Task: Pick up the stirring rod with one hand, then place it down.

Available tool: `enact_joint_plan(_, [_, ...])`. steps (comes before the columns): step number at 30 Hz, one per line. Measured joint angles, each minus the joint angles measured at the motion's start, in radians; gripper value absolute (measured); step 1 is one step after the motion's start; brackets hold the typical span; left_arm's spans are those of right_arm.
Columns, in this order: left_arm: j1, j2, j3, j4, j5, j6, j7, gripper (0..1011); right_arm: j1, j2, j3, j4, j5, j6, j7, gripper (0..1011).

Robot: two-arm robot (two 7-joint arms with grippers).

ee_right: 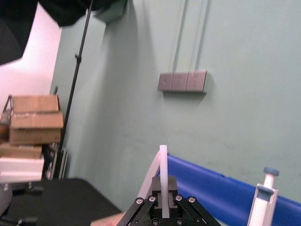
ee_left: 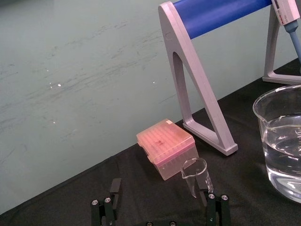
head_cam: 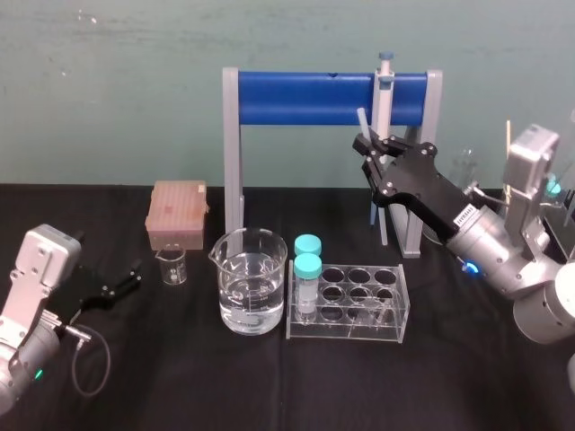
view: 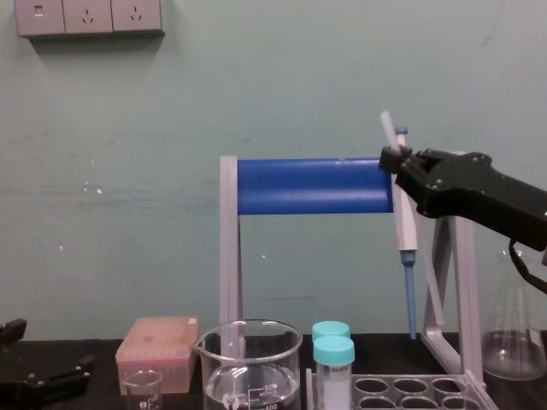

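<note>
Right hand (head_cam: 368, 148) pinches the stirring rod (head_cam: 361, 120) aloft (left hand (head_cam: 131, 278) spread, parked)

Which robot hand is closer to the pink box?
Left. The left end effector, open, is low, front-left of the pink box; the right end effector is far right, raised by the blue stand, holding the stirring rod.
</note>
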Motion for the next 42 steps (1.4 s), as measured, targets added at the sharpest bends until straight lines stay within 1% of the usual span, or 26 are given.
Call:
enact_joint_plan(1, [0.000,0.000,0.000,0.000,0.000,0.000,0.000,1000,-0.004,-0.007,0.009,0.008,0.009,-0.029,0.010,70])
enact_joint_plan(3, [0.000,0.000,0.000,0.000,0.000,0.000,0.000,1000,-0.012,-0.015,0.021,0.022,0.029,-0.058,0.031,69])
enact_joint_plan(4, [0.000,0.000,0.000,0.000,0.000,0.000,0.000,1000,-0.012,-0.015,0.021,0.022,0.029,-0.058,0.031,69])
enact_joint_plan(5, [0.000,0.000,0.000,0.000,0.000,0.000,0.000,1000,-0.019,-0.019,0.028,0.029,0.040,-0.076,0.045,69])
enact_joint_plan(7, [0.000,0.000,0.000,0.000,0.000,0.000,0.000,1000,-0.030,-0.020,0.034,0.034,0.049,-0.088,0.058,69])
enact_joint_plan(9, [0.000,0.000,0.000,0.000,0.000,0.000,0.000,1000,-0.053,-0.018,0.044,0.036,0.065,-0.103,0.080,69])
enact_joint_plan(10, [0.000,0.000,0.000,0.000,0.000,0.000,0.000,1000,-0.053,-0.018,0.044,0.036,0.065,-0.103,0.080,69])
enact_joint_plan(13, [0.000,0.000,0.000,0.000,0.000,0.000,0.000,1000,-0.085,-0.011,0.058,0.025,0.080,-0.107,0.097,69])
enact_joint_plan(14, [0.000,0.000,0.000,0.000,0.000,0.000,0.000,1000,-0.085,-0.011,0.058,0.025,0.080,-0.107,0.097,69])
enact_joint_plan(17, [0.000,0.000,0.000,0.000,0.000,0.000,0.000,1000,-0.112,-0.003,0.071,0.010,0.083,-0.102,0.095,69])
enact_joint_plan(19, [0.000,0.000,0.000,0.000,0.000,0.000,0.000,1000,-0.121,-0.002,0.075,0.006,0.081,-0.098,0.090,69])
enact_joint_plan(42, [0.000,0.000,0.000,0.000,0.000,0.000,0.000,1000,-0.112,-0.003,0.070,0.010,0.082,-0.098,0.091,69])
